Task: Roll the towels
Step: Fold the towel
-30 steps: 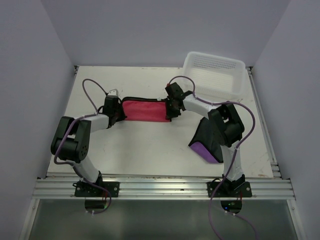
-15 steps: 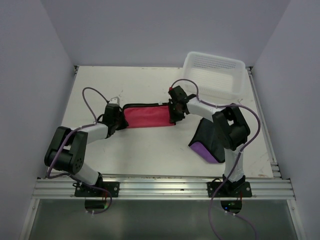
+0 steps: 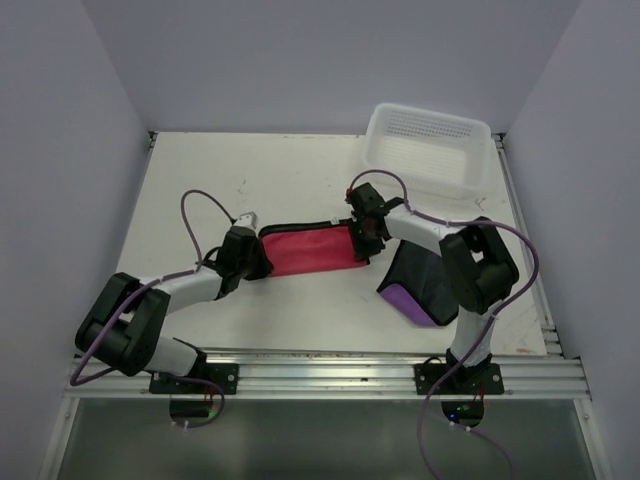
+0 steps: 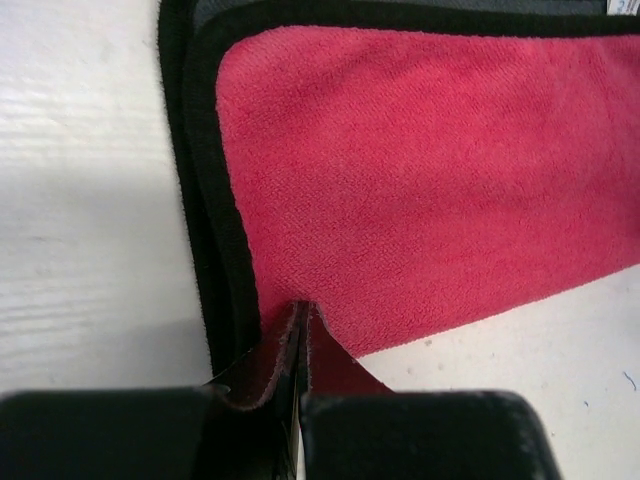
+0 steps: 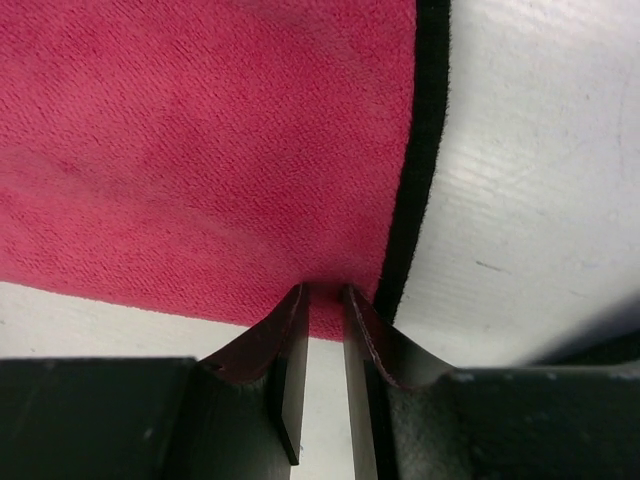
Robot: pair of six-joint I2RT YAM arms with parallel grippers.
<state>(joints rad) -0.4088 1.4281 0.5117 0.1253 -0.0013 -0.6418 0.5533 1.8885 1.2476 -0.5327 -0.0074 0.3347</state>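
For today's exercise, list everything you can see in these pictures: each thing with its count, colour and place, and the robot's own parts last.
pink-red towel: one, pink-red with black edging, folded over mid-table between the two grippers.
purple towel: one, purple with black fabric over it, near right of the table, partly under the right arm.
basket: one, white perforated plastic, far right corner of the table.
table: one, white, enclosed by pale walls.
left gripper: one, black, shut on the pink-red towel's near left corner.
right gripper: one, black; its jaws stand slightly apart at the towel's near right corner, cloth lifted against both fingers.
cables: purple, one looping along each arm.
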